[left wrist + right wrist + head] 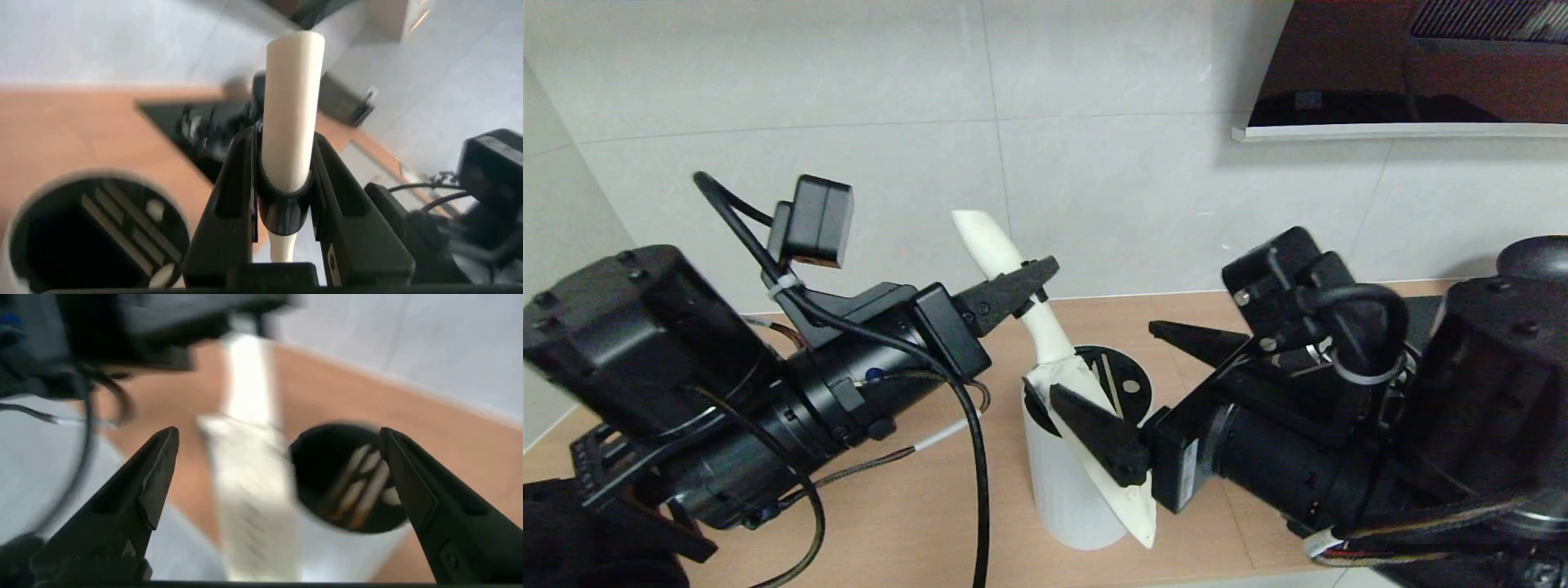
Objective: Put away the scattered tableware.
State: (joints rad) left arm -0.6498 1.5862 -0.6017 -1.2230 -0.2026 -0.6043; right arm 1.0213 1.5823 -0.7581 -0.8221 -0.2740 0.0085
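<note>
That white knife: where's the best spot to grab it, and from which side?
By the handle, coming from the side and squarely across it. It is thick and rounded, so fingers can close around it, while the blade is thin and pointed. The left gripper holds it just so, with the blade slanting down in front of the holder.

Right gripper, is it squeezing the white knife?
No, the right gripper has its fingers wide apart beside the knife, whose handle the left gripper clamps.

White knife (248, 494) blurred, slots and holes in holder's black top blurred too, holder's base cut off
</note>
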